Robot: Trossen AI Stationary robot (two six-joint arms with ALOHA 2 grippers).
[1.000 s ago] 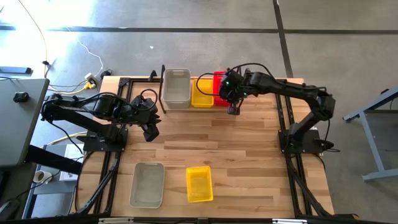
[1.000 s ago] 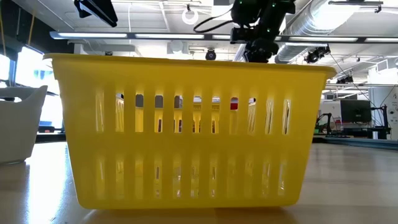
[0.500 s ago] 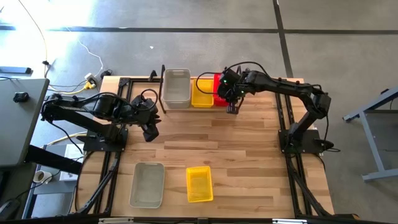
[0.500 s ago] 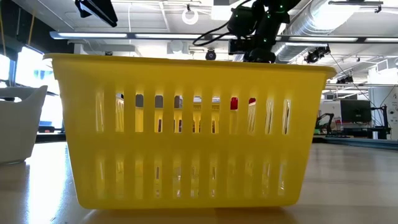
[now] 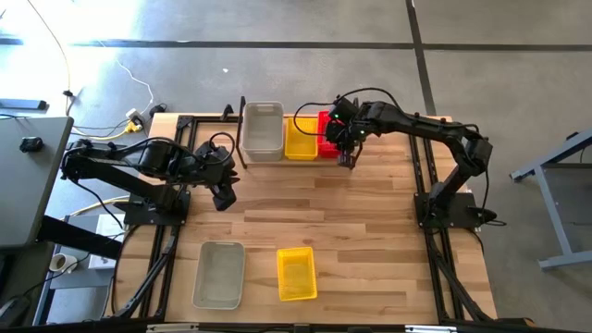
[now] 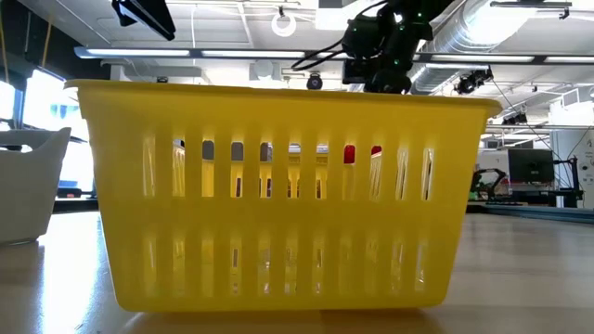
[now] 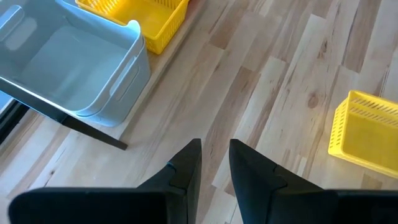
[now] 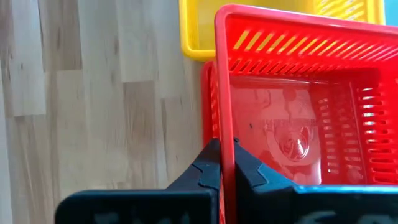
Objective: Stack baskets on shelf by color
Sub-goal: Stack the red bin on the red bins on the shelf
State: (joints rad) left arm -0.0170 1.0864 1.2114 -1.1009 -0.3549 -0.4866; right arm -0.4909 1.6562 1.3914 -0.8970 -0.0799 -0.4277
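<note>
The shelf (image 5: 242,139) stands at the table's far edge and carries a grey basket (image 5: 262,129), a yellow basket (image 5: 301,139) and red baskets (image 5: 327,129) side by side. My right gripper (image 5: 347,157) is shut on the upper red basket (image 8: 298,106), which sits over a lower red basket (image 8: 206,93). Another grey basket (image 5: 219,274) and another yellow basket (image 5: 296,273) rest on their bottoms near the table's near edge. My left gripper (image 5: 225,196) hovers over bare wood at the left, fingers narrowly open, touching nothing. My right gripper holds the upper red basket by the rim of its near wall (image 8: 226,134), with one finger (image 8: 211,165) outside the wall and the other (image 8: 249,169) inside. The fingers come from above, pointing down. The basket sits over the lower red basket on the shelf.
Bare wood lies between the shelf and the two near baskets. In the low view the near yellow basket (image 6: 278,186) fills the picture, and the near grey basket (image 6: 28,186) shows at its left. Black arm-mount frames (image 5: 153,268) run along the table's left and right sides.
My right gripper has shifted slightly toward the table's left and turned a little, carrying the red basket with it. In the low view more red now shows through the yellow basket's slots.
</note>
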